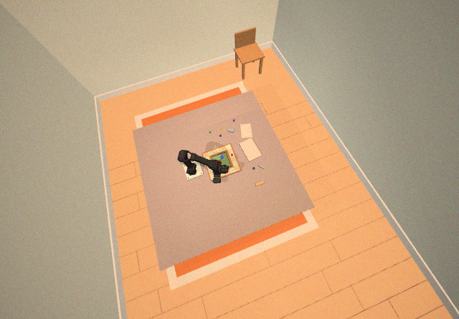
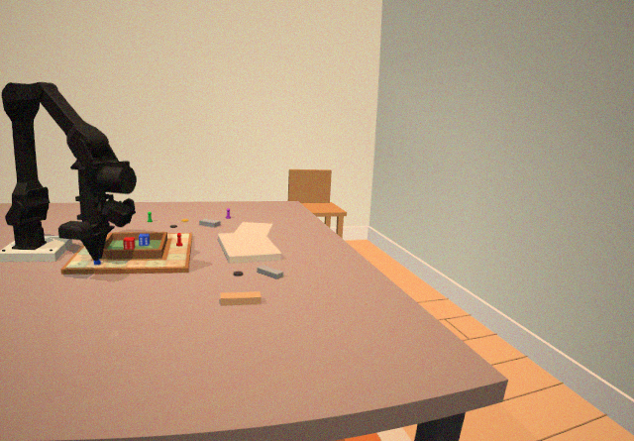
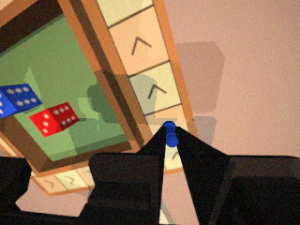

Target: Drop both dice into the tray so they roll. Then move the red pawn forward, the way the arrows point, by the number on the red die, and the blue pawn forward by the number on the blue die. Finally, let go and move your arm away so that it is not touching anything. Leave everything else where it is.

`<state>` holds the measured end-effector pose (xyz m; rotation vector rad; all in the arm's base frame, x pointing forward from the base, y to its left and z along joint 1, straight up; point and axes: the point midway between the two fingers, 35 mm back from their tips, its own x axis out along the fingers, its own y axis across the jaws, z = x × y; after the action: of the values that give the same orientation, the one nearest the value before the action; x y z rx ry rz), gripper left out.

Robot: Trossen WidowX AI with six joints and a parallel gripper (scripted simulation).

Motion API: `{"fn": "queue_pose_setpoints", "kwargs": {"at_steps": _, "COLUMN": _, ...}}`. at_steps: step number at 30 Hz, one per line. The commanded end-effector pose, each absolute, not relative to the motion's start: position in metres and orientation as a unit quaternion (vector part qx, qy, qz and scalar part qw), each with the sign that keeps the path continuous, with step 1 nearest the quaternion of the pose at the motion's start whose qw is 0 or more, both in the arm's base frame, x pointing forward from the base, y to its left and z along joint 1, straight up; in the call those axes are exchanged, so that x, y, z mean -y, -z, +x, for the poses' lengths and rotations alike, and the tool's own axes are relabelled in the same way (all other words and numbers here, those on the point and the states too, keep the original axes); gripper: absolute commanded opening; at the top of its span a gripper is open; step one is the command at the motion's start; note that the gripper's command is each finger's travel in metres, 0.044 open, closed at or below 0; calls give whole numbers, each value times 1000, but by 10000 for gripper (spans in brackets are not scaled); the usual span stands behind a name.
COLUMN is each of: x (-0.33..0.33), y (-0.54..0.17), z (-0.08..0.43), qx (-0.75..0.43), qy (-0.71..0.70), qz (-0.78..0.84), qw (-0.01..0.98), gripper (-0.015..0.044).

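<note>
My gripper point(image 2: 97, 258) point(image 3: 170, 129) points down at the board's near side, its fingertips closed around the blue pawn point(image 2: 97, 262) point(image 3: 172, 140). The pawn is upright, at or just above a track square of the board point(image 1: 237, 166) point(image 2: 173, 264) point(image 3: 141, 44); contact is hard to tell. Arrows on the squares beyond it point up in the wrist view. The red die point(image 2: 129, 243) point(image 3: 53, 118) and blue die point(image 1: 221, 157) point(image 2: 144, 239) point(image 3: 19, 99) rest in the tray point(image 2: 148, 254). The red pawn point(image 1: 232, 155) point(image 2: 178, 239) stands on the track, across the tray from the arm base.
Beyond the board are a green pawn point(image 1: 209, 132) point(image 2: 149, 217), a purple pawn point(image 1: 234, 120) point(image 2: 228, 214) and a grey block point(image 1: 231, 130) point(image 2: 209, 222). Pale slabs point(image 1: 250, 149) point(image 2: 251, 248), another grey block point(image 1: 261, 166) point(image 2: 269, 273) and an orange block point(image 1: 259, 183) point(image 2: 240, 298) lie to the right.
</note>
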<state>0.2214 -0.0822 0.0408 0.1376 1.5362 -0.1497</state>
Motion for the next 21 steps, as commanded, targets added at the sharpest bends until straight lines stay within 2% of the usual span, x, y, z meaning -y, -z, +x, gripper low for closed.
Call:
{"fn": "queue_pose_setpoints", "kwargs": {"at_steps": 1, "x": 82, "y": -42, "z": 222, "qx": -693, "qy": 68, "qz": 62, "qw": 715, "gripper": 131}}
{"fn": "queue_pose_setpoints", "kwargs": {"at_steps": 6, "x": 82, "y": -44, "z": 222, "qx": -693, "qy": 68, "qz": 62, "qw": 715, "gripper": 262}}
{"fn": "queue_pose_setpoints", "kwargs": {"at_steps": 10, "x": 82, "y": -88, "z": 221, "qx": -696, "qy": 65, "qz": 62, "qw": 713, "gripper": 367}}
{"fn": "queue_pose_setpoints", "kwargs": {"at_steps": 13, "x": 82, "y": -91, "z": 220, "qx": -696, "qy": 65, "qz": 62, "qw": 712, "gripper": 440}}
{"fn": "queue_pose_setpoints", "kwargs": {"at_steps": 17, "x": 80, "y": -97, "z": 221, "qx": -696, "qy": 63, "qz": 60, "qw": 713, "gripper": 440}}
{"fn": "queue_pose_setpoints", "kwargs": {"at_steps": 21, "x": 42, "y": -121, "z": 213, "qx": -699, "qy": 27, "qz": 26, "qw": 715, "gripper": 440}}
